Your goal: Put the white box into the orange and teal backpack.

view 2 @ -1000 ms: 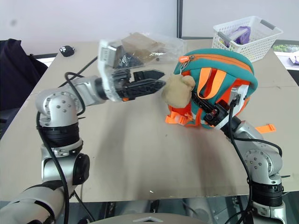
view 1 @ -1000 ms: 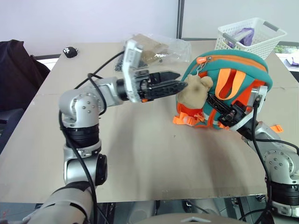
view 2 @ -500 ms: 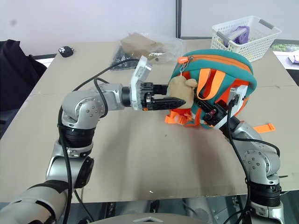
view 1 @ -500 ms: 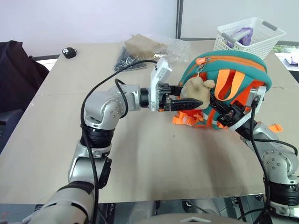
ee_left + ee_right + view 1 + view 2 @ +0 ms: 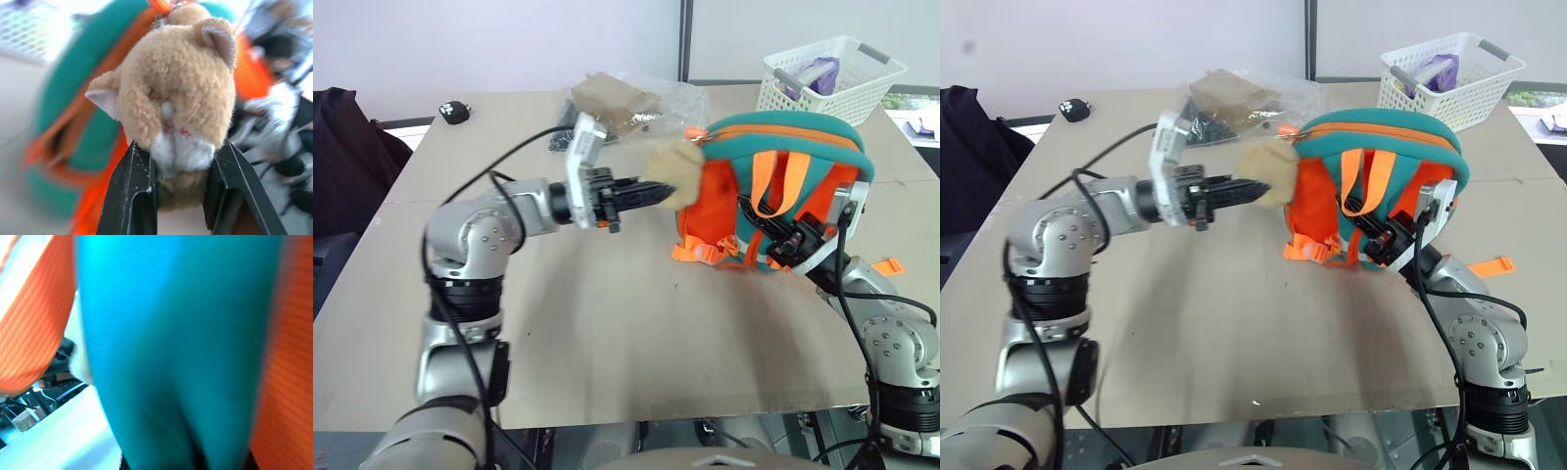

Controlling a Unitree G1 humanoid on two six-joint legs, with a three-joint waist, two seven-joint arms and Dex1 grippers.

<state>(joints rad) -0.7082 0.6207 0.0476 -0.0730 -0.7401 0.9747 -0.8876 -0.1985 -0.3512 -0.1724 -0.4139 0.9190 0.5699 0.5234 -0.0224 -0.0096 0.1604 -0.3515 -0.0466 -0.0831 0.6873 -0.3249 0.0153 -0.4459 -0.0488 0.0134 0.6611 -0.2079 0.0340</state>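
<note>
Tan plush charm [image 5: 171,105] sits clamped in the left gripper [image 5: 178,183]; right gripper [image 5: 773,245] pinches the backpack [image 5: 793,157].

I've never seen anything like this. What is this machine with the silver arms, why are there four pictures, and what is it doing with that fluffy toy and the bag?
It is a humanoid robot with two arms, each ending in a two-fingered hand. Two pictures come from cameras in its head, looking down over a tan table. The other two come from cameras on its wrists, looking along the fingers.

The left hand has closed on the tan plush charm that hangs from the orange and teal backpack; the left wrist picture shows it pinched between the black fingers. The right hand grips the backpack from the other side.

Farther back lie a clear plastic bag and a white lattice basket.
</note>
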